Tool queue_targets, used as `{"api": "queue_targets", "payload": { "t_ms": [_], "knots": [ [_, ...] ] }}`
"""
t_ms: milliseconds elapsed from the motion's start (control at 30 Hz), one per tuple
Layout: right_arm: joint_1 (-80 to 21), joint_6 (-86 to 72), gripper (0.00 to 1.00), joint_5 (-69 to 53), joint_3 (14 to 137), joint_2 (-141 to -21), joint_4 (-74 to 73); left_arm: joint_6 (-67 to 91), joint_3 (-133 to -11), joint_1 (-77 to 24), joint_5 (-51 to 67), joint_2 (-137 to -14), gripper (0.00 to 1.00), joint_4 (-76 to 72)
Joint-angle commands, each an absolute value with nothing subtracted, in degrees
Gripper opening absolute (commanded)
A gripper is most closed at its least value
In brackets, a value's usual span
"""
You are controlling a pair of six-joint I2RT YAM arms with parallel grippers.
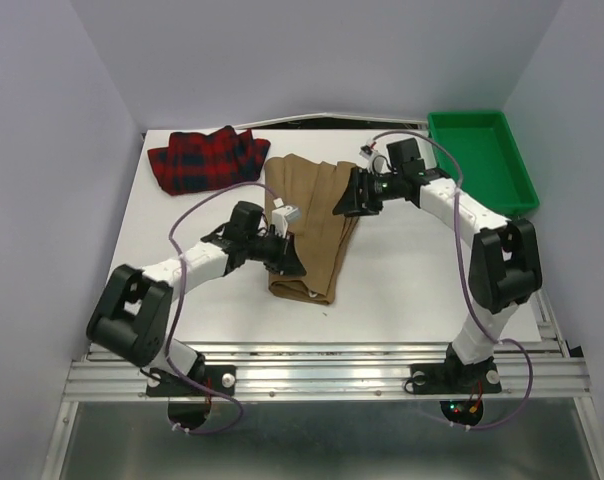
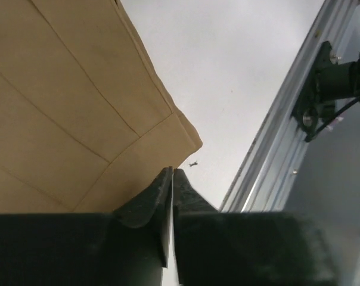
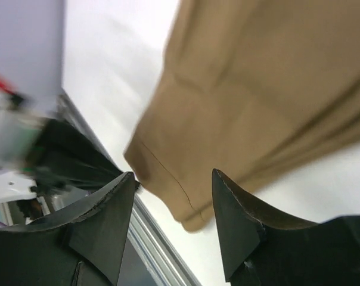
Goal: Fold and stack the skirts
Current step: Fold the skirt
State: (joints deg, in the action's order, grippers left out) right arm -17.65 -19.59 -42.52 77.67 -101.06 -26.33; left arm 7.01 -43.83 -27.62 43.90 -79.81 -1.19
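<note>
The tan-brown skirt (image 1: 312,225) lies folded into a long strip at the middle of the table. The red plaid skirt (image 1: 207,160) sits bunched at the back left, apart from both arms. My left gripper (image 1: 288,258) is at the strip's near left side. In the left wrist view it (image 2: 172,171) is shut with nothing between the fingers, hovering over the tan cloth (image 2: 67,107) near its corner. My right gripper (image 1: 344,207) is at the strip's far right edge. The right wrist view shows it (image 3: 174,176) open above the tan cloth (image 3: 257,89), holding nothing.
A green plastic tray (image 1: 479,150) stands at the back right corner. An aluminium rail (image 1: 322,365) runs along the table's near edge. Lilac walls close in the left, back and right sides. A small dark speck (image 2: 194,163) lies on the table beside the skirt's corner.
</note>
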Motion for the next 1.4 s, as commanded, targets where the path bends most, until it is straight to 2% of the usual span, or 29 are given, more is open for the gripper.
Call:
{"api": "queue_targets", "payload": {
  "t_ms": [0,133,300,400,533,567,633,667,700,733,767,833,967,1067,1233,1367],
  "knots": [
    [-17.84,-26.88,0.6,-50.18,84.02,-108.09,-16.27,16.51,-41.84,-26.98,53.61,-89.87,0.06,-8.61],
    [-17.84,-27.87,0.6,-52.12,88.5,-116.7,-14.15,16.17,-43.67,-27.07,53.7,-99.47,0.0,-8.44],
    [-17.84,-27.42,0.6,-50.54,94.82,-125.67,-10.81,18.71,-46.06,-27.07,53.35,-109.05,0.0,-9.58],
    [-17.23,-26.63,0.59,-47.99,97.29,-132.26,-10.46,20.04,-45.88,-27.16,54.32,-110.56,0.0,-10.37],
    [-16.7,-20.58,0.58,-45.53,99.75,-137.98,-12.65,18.64,-45.79,-28.03,53.61,-106.36,0.0,-10.9],
    [-16.7,-19.17,0.58,-45.44,99.76,-138.08,-14.66,16.98,-46.31,-28.39,52.57,-103.04,0.02,-10.38],
    [-16.7,-16.8,0.58,-45.61,99.06,-137.38,-15.47,13.38,-48.85,-29.79,50.03,-98.9,0.13,-8.1],
    [-16.7,-15.66,0.58,-45.88,98.62,-136.24,-16.69,11.27,-49.82,-30.58,46.88,-94.18,0.23,-5.21],
    [-16.7,-14.08,0.58,-45.88,98.7,-135.53,-17.4,6.55,-52.01,-32.5,41.89,-91.78,0.39,-3.71],
    [-16.7,-13.45,0.58,-46.05,98.79,-134.83,-18.01,3.63,-52.03,-33.74,41.84,-89.23,0.39,-2.04],
    [-16.7,-12.93,0.58,-46.05,98.79,-134.13,-19.32,0.82,-54.12,-35.32,34.79,-87.03,0.5,1.63],
    [-16.7,-11.96,0.59,-46.58,99.31,-132.28,-20.82,-8.12,-56.5,-39.7,24.85,-81.32,0.63,6.3],
    [-16.7,-9.94,0.63,-49.56,100.98,-129.47,-25.46,-20.72,-58.19,-44.19,12.59,-76.21,0.66,13.77],
    [-18.01,-8.79,0.64,-50.27,103.62,-127.36,-29.87,-31.18,-54.59,-46.66,6.26,-73.84,0.66,16.61],
    [-20.39,-10.63,0.63,-52.2,98.02,-121.65,-30.5,-39.02,-41.69,-56.83,-6.39,-66.45,0.71,9.68],
    [-23.46,-11.69,0.61,-54.05,90.82,-118.31,-30.15,-42.36,-35.7,-61.25,-8.87,-66.27,0.72,2.93]
  ]
}}
